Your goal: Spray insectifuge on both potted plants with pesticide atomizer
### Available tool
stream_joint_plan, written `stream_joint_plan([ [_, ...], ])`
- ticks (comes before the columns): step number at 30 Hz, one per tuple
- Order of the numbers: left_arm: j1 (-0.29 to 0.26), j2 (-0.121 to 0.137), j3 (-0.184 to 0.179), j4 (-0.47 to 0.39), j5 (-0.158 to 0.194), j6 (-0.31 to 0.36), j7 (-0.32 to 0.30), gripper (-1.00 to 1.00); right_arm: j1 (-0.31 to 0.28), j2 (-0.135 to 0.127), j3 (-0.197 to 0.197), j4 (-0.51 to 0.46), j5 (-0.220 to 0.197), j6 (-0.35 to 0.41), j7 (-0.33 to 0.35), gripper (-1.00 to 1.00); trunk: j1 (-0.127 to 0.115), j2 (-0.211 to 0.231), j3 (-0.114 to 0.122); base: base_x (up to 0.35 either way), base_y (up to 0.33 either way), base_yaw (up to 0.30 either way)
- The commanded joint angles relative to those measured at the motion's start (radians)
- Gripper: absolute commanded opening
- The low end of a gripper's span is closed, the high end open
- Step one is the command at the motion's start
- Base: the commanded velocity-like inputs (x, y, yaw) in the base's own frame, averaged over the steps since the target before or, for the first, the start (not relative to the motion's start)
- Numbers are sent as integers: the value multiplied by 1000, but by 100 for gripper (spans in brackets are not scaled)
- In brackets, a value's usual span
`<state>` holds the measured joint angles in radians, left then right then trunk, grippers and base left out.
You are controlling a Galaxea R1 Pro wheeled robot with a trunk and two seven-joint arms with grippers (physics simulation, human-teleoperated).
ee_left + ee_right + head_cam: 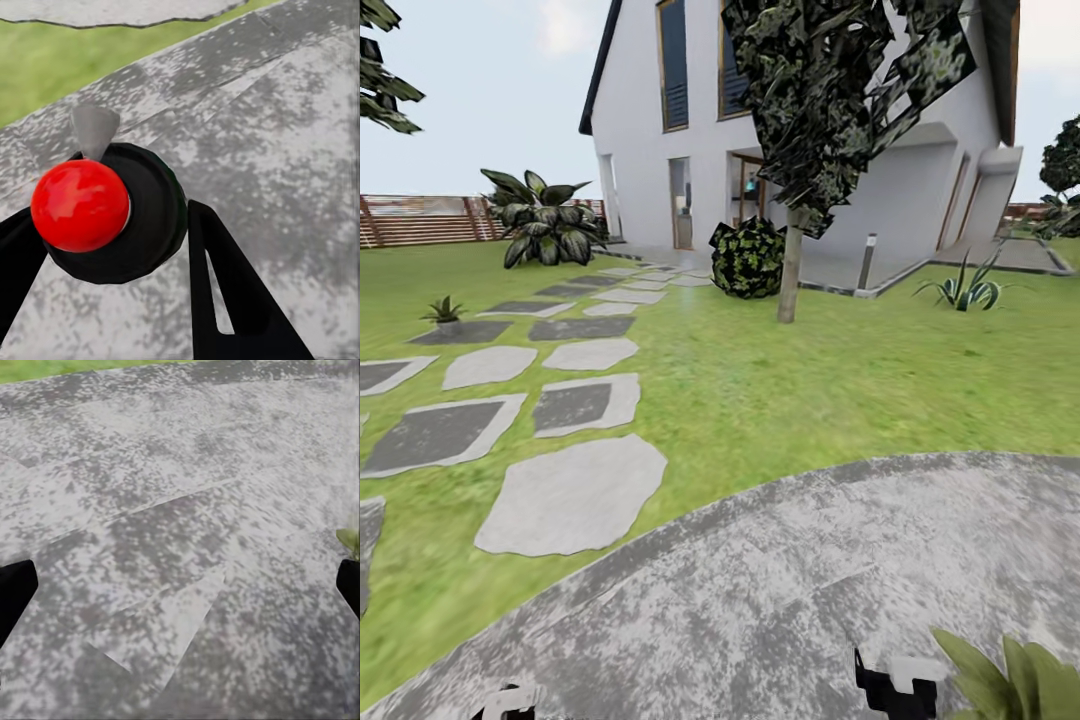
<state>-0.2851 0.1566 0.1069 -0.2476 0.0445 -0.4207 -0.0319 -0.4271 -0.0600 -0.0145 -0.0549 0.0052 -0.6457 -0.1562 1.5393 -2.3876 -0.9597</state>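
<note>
Left gripper (pixel 112 247) is clasping a dark round-bodied atomizer (pixel 131 217) with a red knob; right gripper (pixel 180 585) is hanging open, empty. Risk: spraying too early, wetting only grey patio paving (pixel 780 590), with broad green plant leaves (pixel 1015 680) sitting off to the right.

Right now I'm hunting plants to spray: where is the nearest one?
The potted plant shows at the head view's lower right corner, on the paved patio, beside the right gripper.
</note>
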Motion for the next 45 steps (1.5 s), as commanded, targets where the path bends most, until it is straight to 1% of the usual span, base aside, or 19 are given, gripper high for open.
stream_joint_plan([
  [1,0,0,2,1,5,-3,-3,-100,-1,0,-1,1,1,-3,-2,100,-1,0,-1,-191,193,-300],
  [45,0,0,2,1,5,-3,-3,-100,-1,0,-1,1,1,-3,-2,100,-1,0,-1,-14,14,-300],
])
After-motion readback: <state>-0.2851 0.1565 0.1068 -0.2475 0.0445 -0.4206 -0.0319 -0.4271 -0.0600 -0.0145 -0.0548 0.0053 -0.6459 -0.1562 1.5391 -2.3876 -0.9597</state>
